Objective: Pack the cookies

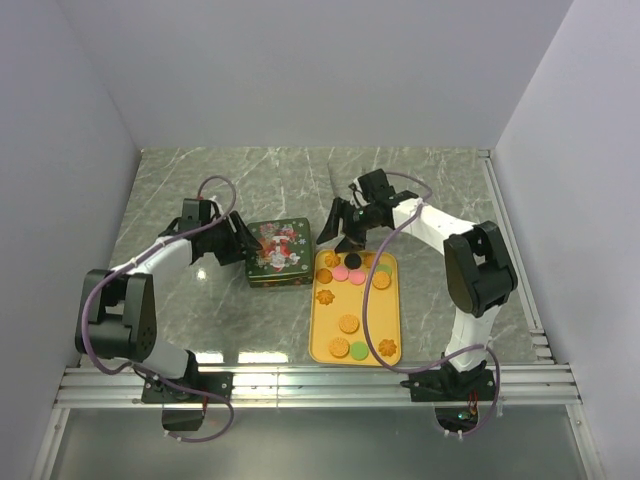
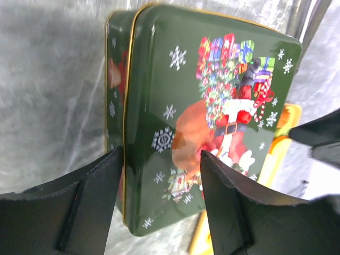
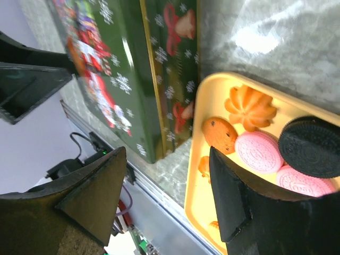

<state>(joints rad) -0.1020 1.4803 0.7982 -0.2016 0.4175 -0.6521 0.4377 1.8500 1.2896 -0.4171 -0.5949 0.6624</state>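
Observation:
Several cookies (image 1: 349, 272), tan, pink, dark, green and orange flower shapes, lie on a yellow tray (image 1: 328, 322) at centre right. A closed green Christmas tin (image 1: 279, 252) stands just left of the tray. My left gripper (image 1: 243, 240) is open at the tin's left edge, its fingers spanning one corner of the tin (image 2: 175, 127). My right gripper (image 1: 343, 224) is open and empty above the tray's far left corner, between tin and tray. In the right wrist view I see the tin (image 3: 133, 69), a tan cookie (image 3: 219, 133), pink ones (image 3: 257, 151) and a dark one (image 3: 311, 146).
Grey marble tabletop (image 1: 200, 320) with white walls on three sides. A metal rail (image 1: 320, 385) runs along the near edge by the arm bases. The tray's edge (image 2: 284, 127) shows beyond the tin in the left wrist view.

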